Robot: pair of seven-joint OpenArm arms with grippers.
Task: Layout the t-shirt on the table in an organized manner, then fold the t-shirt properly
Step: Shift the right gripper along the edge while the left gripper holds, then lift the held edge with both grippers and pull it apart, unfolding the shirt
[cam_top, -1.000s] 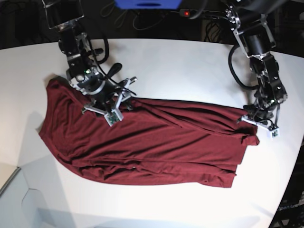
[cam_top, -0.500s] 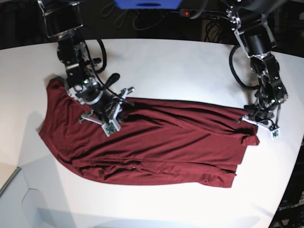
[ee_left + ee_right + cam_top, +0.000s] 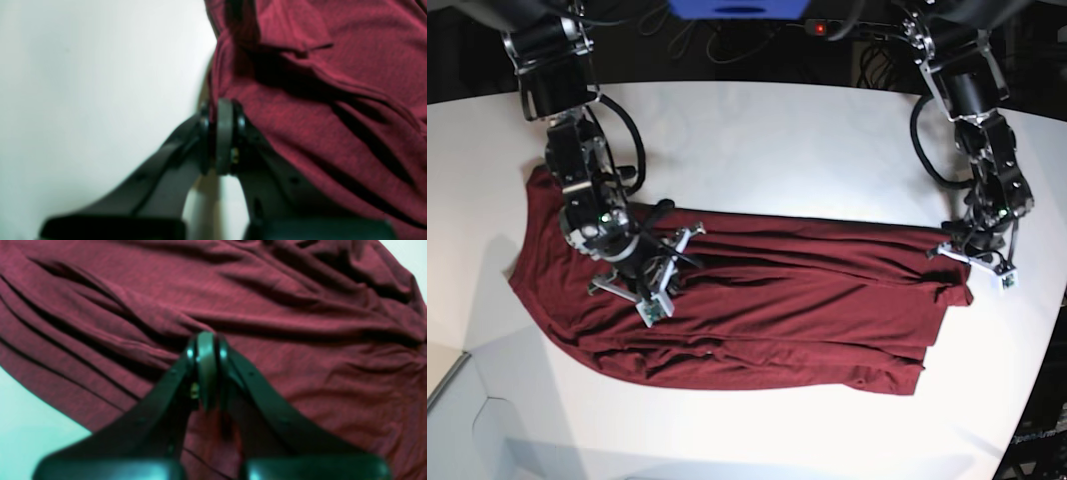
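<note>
The dark maroon t-shirt (image 3: 777,300) lies stretched in long folds across the white table (image 3: 777,140). My right gripper (image 3: 637,275) is down on the shirt's left part. In the right wrist view this gripper (image 3: 205,336) has its jaws together, pinching a ridge of the t-shirt (image 3: 267,300). My left gripper (image 3: 957,245) sits at the shirt's far right end. Seen from the left wrist, that gripper (image 3: 223,103) is shut with its tip in the edge of the t-shirt (image 3: 333,100), bare table (image 3: 83,83) beside it.
The table's curved edge runs close past the left gripper on the right side (image 3: 1052,300). Dark cables and a blue box (image 3: 737,8) sit behind the table. A pale step in the surface shows at the front left corner (image 3: 467,400).
My right gripper has slid toward the front left over the shirt and gone from open to shut, drawing fabric with it. The left gripper has stayed in place.
</note>
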